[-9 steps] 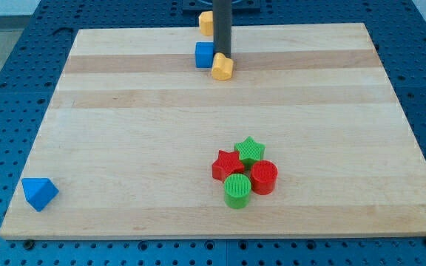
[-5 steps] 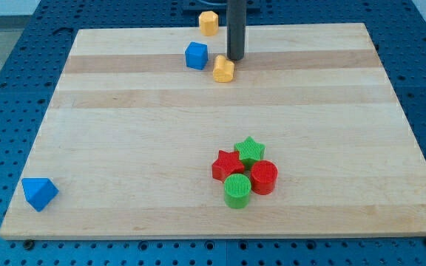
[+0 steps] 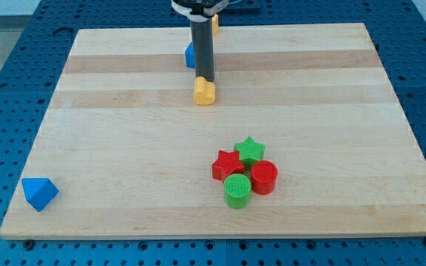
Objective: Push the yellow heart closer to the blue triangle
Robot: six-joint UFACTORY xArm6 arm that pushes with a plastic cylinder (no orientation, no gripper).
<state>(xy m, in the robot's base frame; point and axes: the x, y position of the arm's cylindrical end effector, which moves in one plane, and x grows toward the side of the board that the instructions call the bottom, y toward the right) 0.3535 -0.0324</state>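
One yellow heart (image 3: 204,92): lies on the far half of the wooden board (image 3: 124,148), a little left of the middle line, well inside every edge.
My tip (image 3: 205,79): sits at the far side of the yellow heart, touching it or just short of it; I cannot tell which.
Rod (image 3: 203,48): dark, straight and upright, coming down from the far edge of the view; its top is in view, below a mount cut off by the frame.
Fingers: none on this arm, so nothing is open, narrow or clamped; the rod ends in a plain tip.
Blue triangle (image 3: 39,193): rests at the near left corner of the board, close to both the left edge and the near edge, well apart from the yellow heart.
Open room: bare wood runs from the yellow heart toward the near left as far as the blue triangle.
Blue block (image 3: 190,55): just behind the rod on its left, mostly hidden; shape not clear.
Second yellow block (image 3: 214,22): at the far edge, half hidden by the rod; shape not clear.
Cluster near right of centre: green star (image 3: 251,150), red star (image 3: 227,165), red cylinder (image 3: 264,177) and green cylinder (image 3: 237,191), packed together and touching, well apart from the yellow heart.
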